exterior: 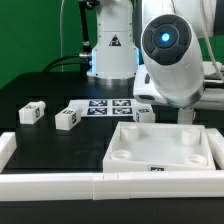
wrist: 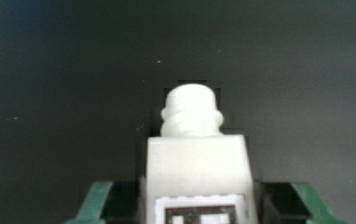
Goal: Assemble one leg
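Clamping a leg [wrist: 196,150] between its two dark green fingers [wrist: 102,203], the gripper [wrist: 191,205] is closed only as far as the leg's width allows, with one finger against each flat side. In the wrist view the leg is a white block with a black-and-white marker tag on the face nearest the fingers and a rounded, ribbed stud at its free end. Behind it there is only bare black desk [wrist: 50,90]; how high the leg hangs above that surface cannot be told.

In the exterior view the arm [exterior: 170,65], a white housing with a blue-lit ring, hangs over the desk toward the exterior view's right and hides the gripper itself. Below it, close to the near edge, the square panel [exterior: 165,152] with round corner sockets lies flat. A white rail [exterior: 60,182] runs along the near edge. The marker board [exterior: 105,106] lies about mid-desk. A second leg [exterior: 67,118] sits just beside the board's end on the exterior view's left. A third leg [exterior: 33,112] lies farther out toward that side edge, apart from the second. At the board's other end a tagged block [exterior: 143,112] shows at the arm's edge. It lies loose on the desk and is not the held leg.
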Robot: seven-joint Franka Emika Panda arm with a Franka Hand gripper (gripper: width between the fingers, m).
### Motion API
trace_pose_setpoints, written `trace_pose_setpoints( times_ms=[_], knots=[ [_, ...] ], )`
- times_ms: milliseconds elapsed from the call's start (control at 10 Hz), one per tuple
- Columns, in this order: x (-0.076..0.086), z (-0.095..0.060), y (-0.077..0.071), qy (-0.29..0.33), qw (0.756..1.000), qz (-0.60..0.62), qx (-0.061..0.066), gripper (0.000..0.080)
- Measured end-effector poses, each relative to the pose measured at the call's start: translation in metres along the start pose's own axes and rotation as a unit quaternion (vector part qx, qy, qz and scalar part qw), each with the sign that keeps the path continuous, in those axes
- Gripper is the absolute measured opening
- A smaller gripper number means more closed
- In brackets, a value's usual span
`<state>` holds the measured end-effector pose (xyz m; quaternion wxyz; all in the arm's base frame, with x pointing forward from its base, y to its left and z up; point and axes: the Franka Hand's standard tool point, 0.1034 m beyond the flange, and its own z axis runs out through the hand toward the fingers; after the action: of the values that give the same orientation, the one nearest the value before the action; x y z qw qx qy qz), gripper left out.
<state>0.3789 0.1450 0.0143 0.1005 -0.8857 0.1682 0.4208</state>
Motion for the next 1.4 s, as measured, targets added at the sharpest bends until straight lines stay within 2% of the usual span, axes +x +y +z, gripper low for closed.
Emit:
trace_pose_setpoints(
  times_ms=[100,200,400,700,900,1100,1200,1400],
  knots=[
    [0.000,-0.001,0.001,-0.001,1.000,-0.001,0.000,0.0287],
    [-0.003,-0.009,0.002,-0.005,1.000,-0.003,0.001,0.0288],
    [-0.014,-0.033,0.002,-0.017,1.000,-0.007,0.006,0.0288],
    [-0.022,-0.058,-0.008,-0.020,1.000,-0.018,0.007,0.0288],
    [-0.016,-0.057,-0.010,0.005,1.000,-0.018,0.011,0.0288],
    [-0.006,-0.063,-0.016,0.111,0.993,-0.025,0.022,0.0288],
    [-0.001,-0.058,-0.010,0.155,0.987,-0.037,0.020,0.0289],
    [0.002,-0.073,-0.011,0.249,0.967,-0.050,0.020,0.0289]
  ],
)
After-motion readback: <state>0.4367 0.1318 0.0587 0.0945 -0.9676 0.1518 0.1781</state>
